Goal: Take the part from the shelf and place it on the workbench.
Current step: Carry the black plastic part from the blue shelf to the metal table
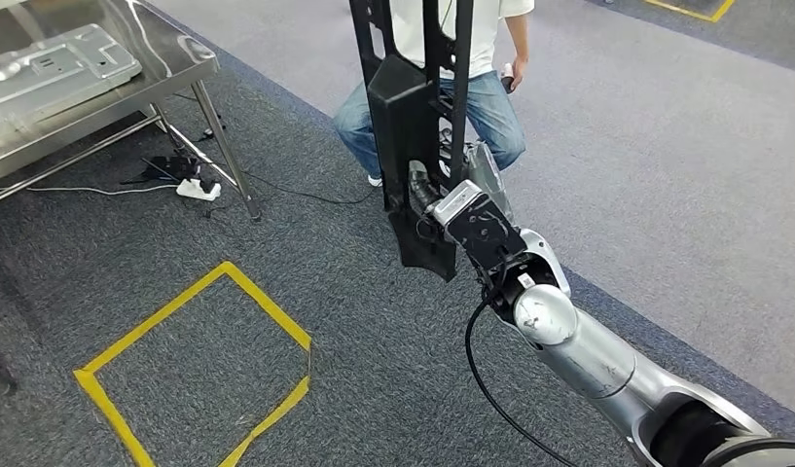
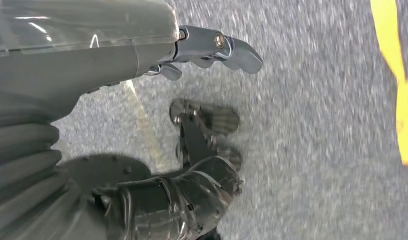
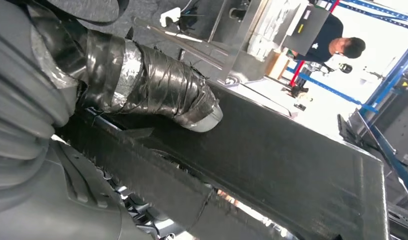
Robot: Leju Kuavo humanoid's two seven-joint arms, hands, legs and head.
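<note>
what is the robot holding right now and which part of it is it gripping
The right hand grips the long black part near its lower end; the left hand holds nothing.

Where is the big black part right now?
In the head view the black part stands upright in the right hand, above the grey carpet, in front of a crouching person, right of the metal workbench.

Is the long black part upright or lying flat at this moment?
Upright. In the head view the black part stands roughly vertical above the carpet, gripped near its lower end by the right hand, not yet on the metal workbench.
</note>
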